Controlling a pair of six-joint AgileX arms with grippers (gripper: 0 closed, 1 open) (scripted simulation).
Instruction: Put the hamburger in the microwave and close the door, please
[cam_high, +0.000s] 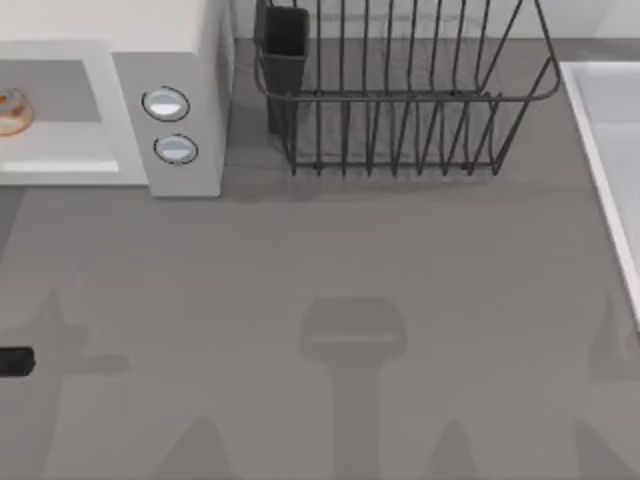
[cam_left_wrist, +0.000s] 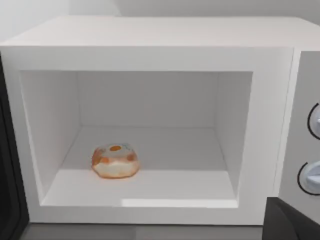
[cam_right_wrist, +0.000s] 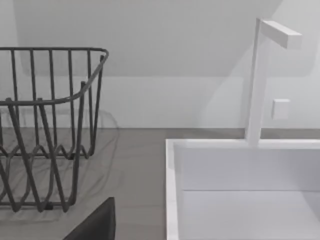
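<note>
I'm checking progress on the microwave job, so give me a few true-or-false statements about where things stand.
1. The small round tan-and-orange hamburger lies on the floor of the cream-white boxy microwave. True.
2. The microwave's cavity is shut off by its door. False: the cavity stands open to the left wrist view.
3. The dark wire dish rack stands to the right of the microwave in the top view. True.
4. The hamburger sits in the dish rack. False: it is inside the microwave.
</note>
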